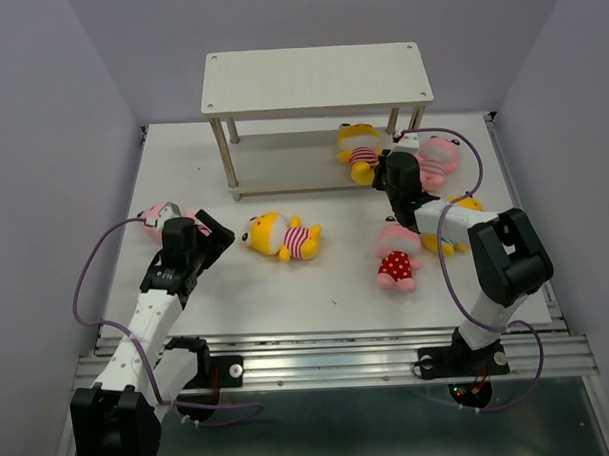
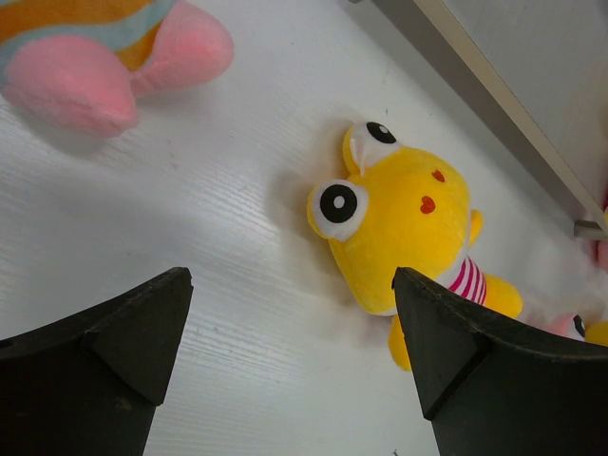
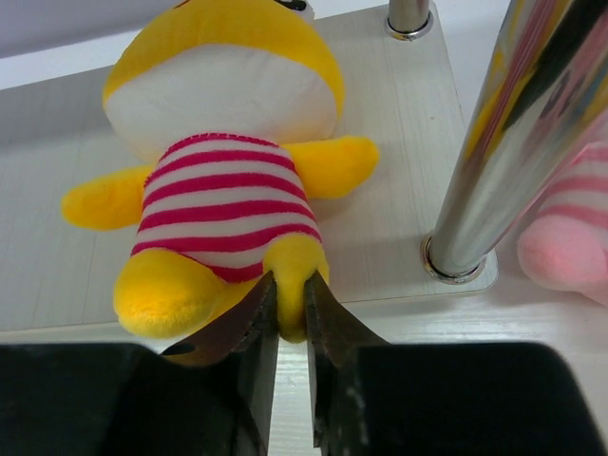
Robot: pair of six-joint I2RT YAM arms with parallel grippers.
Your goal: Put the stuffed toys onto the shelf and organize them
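Right claw (image 3: 290, 302) clamped on foot of yellow toy (image 3: 223, 190), which lies on the shelf's (image 3: 399, 228) lower board by its front right leg. Left claw (image 2: 293, 277) jaws wide apart, second yellow toy (image 2: 399, 218) just ahead, in front of shelf.

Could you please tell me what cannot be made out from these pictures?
Yellow toy under the right arm: top view, the arm covers most.
Pink toy at far left: top view, the left arm hides part of it.
Striped yellow toy: right wrist view, top edge cuts off its head top.
Pink toy beside it: right wrist view, shelf leg and right edge hide most.
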